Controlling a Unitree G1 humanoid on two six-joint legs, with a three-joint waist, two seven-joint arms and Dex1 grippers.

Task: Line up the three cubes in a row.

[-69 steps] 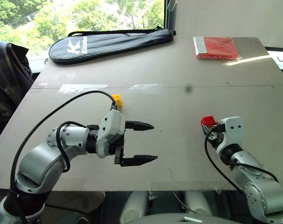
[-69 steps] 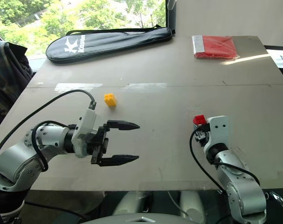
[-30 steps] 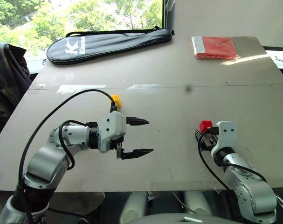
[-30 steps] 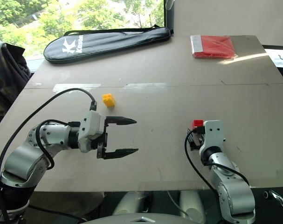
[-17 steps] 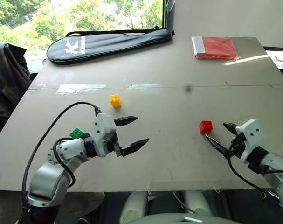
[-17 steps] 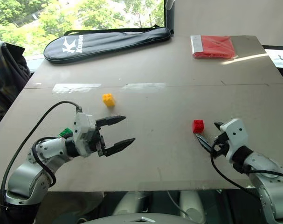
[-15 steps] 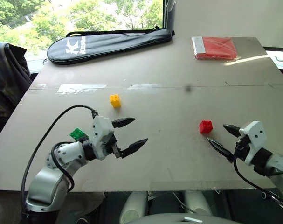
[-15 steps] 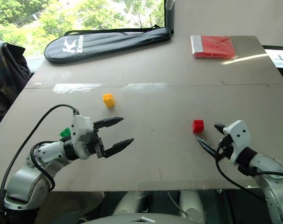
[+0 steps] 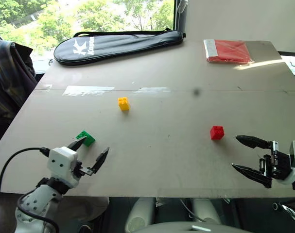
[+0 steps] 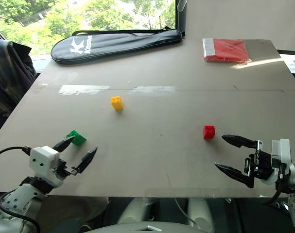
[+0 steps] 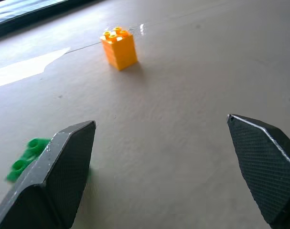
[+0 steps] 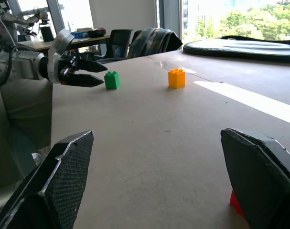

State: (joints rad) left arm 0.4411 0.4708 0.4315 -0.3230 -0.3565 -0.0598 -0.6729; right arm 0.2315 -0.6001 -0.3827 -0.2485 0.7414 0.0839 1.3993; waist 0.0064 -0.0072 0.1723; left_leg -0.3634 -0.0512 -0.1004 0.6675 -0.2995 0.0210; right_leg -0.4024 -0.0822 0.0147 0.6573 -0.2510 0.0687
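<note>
The 3 cubes lie scattered on the desk (image 9: 152, 160), none in line with the others. The yellow cube (image 9: 123, 104) stands left of the desk's middle, well in from every edge. The green cube (image 9: 85, 138) sits nearer the front-left corner, and the red cube (image 9: 216, 132) sits toward the front-right, well apart from both.

The left gripper (image 9: 92, 154) hangs at the front edge near the left corner, fingers spread wide and grasping nothing; one fingertip lies just beside the green cube without clearly touching it. The right gripper (image 9: 245, 154) is at the front edge near the right corner, its 2 fingers also released and empty, pointing across the desk toward the left, with the red cube near its farther finger but apart from it.

Along the back edge lies a long black racket bag (image 9: 118, 42), running from the back-left corner toward the middle. A flat red packet (image 9: 228, 50) rests near the back-right corner. Strips of clear tape (image 9: 83, 90) cross the desk behind the yellow cube. A plaid garment (image 9: 8, 77) hangs beyond the left edge. Nothing lies on the desk between the 3 cubes.
</note>
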